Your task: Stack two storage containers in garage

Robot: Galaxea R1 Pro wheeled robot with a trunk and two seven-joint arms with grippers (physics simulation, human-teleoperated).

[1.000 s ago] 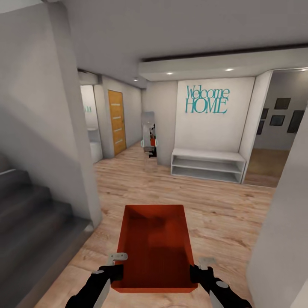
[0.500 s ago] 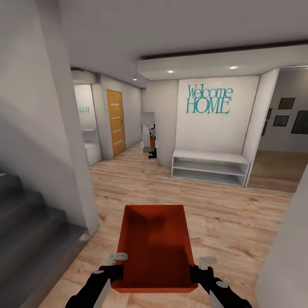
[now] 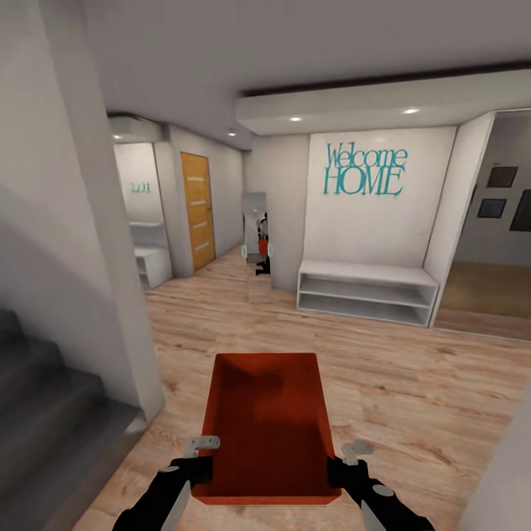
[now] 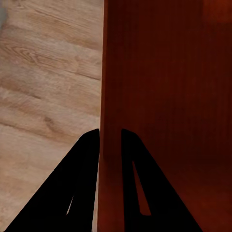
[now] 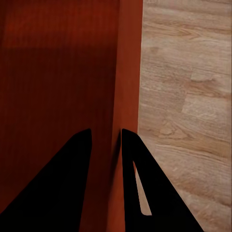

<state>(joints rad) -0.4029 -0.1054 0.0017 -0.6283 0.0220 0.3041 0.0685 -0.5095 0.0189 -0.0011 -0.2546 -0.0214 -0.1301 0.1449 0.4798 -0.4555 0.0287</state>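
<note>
Transport step: left gripper [image 3: 198, 451] and right gripper [image 3: 345, 457] each pinch a side wall of the orange-red open-top rectangular storage container [image 3: 265, 420], carried above the light wood plank floor [image 3: 413, 383]; reaching the garage presumably comes next.

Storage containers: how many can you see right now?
1. The storage container is held over the wood floor in front of the robot, left gripper on its left wall, right gripper on its right wall. The second one may be elsewhere.

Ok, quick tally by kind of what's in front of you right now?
Storage container: 1, gripped on both side walls
Hands: 2, left hand and right hand
Wooden door: 1
White shelf bench: 1
Welcome HOME sign: 1
Total: 6
</note>
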